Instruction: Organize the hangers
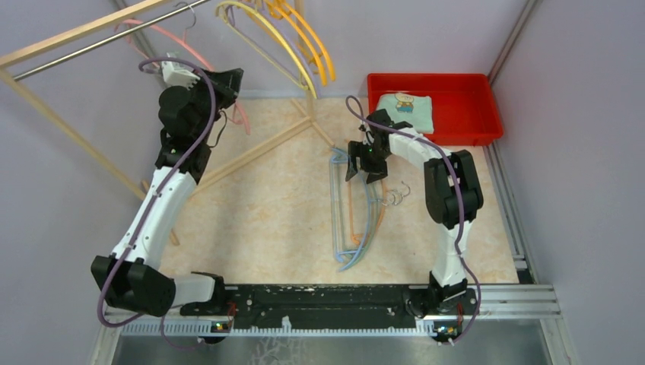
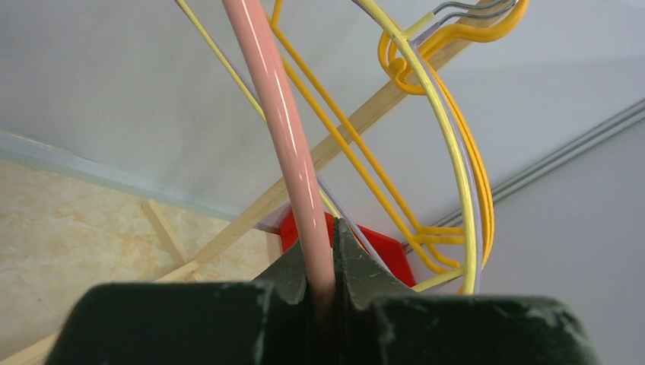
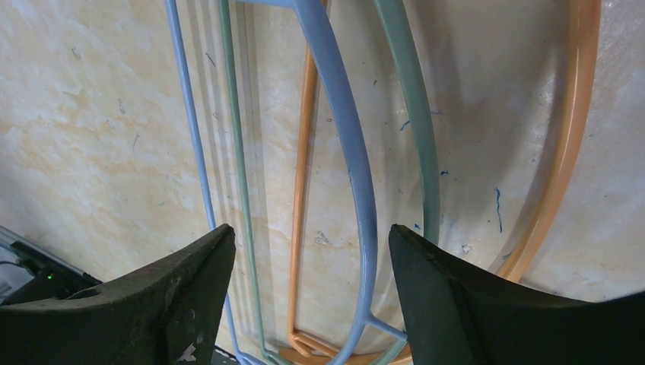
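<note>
Hangers (image 1: 356, 247) lie stacked on the table (image 1: 258, 220): the blue hanger (image 3: 346, 137), green hanger (image 3: 414, 114) and orange hanger (image 3: 567, 152), with their metal hooks (image 1: 395, 196) toward the right arm. The right gripper (image 1: 365, 163) hangs over this stack with its fingers spread apart, gripping nothing. More yellow hangers (image 1: 304, 46) hang at the top of the wooden rack (image 1: 76, 32). The left gripper (image 2: 323, 236) is clamped tight on the pink hanger (image 2: 285, 144), whose hook sits close to the metal rail (image 1: 99, 46). Whether it rests there is unclear. A red tray (image 1: 490, 114) holds a folded cloth (image 1: 411, 110) printed with what may be a cartoon figure, too small to make out.
</note>
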`<state>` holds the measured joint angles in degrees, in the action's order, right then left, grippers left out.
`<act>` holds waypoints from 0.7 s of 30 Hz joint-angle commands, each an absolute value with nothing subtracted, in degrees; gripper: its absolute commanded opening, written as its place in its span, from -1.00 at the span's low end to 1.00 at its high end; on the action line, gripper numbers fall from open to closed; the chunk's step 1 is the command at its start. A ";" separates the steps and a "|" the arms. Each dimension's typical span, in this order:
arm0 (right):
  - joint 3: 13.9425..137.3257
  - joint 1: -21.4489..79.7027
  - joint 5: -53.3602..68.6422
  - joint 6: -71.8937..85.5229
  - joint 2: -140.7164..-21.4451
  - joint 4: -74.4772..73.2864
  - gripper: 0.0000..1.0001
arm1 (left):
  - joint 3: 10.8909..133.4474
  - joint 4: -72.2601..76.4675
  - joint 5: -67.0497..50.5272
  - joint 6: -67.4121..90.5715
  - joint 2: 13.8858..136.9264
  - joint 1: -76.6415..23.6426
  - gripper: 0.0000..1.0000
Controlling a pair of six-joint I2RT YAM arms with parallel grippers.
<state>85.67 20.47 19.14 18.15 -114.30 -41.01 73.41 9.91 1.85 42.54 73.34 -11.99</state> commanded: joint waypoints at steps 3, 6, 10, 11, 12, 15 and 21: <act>87.92 20.57 19.45 17.75 -114.55 -40.69 0.47 | 76.87 10.05 -1.59 45.97 74.80 -10.23 -1.00; 87.63 20.62 19.40 17.84 -114.43 -40.56 0.47 | 78.58 9.63 -7.44 46.22 77.15 -10.20 -1.00; 87.83 20.57 19.60 17.76 -113.94 -40.51 0.47 | 78.38 11.10 -15.03 46.39 78.80 -10.20 -0.47; 87.77 20.57 19.58 17.68 -113.65 -40.49 0.47 | 78.13 11.37 -16.42 46.07 78.72 -10.18 -0.33; 87.71 20.57 19.53 17.62 -113.32 -40.57 0.47 | 77.79 11.43 -17.16 45.68 78.42 -10.19 -0.10; 87.19 20.57 19.25 17.23 -112.52 -40.61 0.47 | 77.09 11.51 -18.83 44.13 77.18 -10.20 0.13; 86.57 20.68 19.77 17.22 -111.63 -40.51 0.47 | 78.08 10.70 -24.95 43.87 77.29 -10.11 0.78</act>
<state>85.67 20.47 19.16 18.00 -114.30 -41.19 77.01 9.89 -19.31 44.80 78.74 -10.48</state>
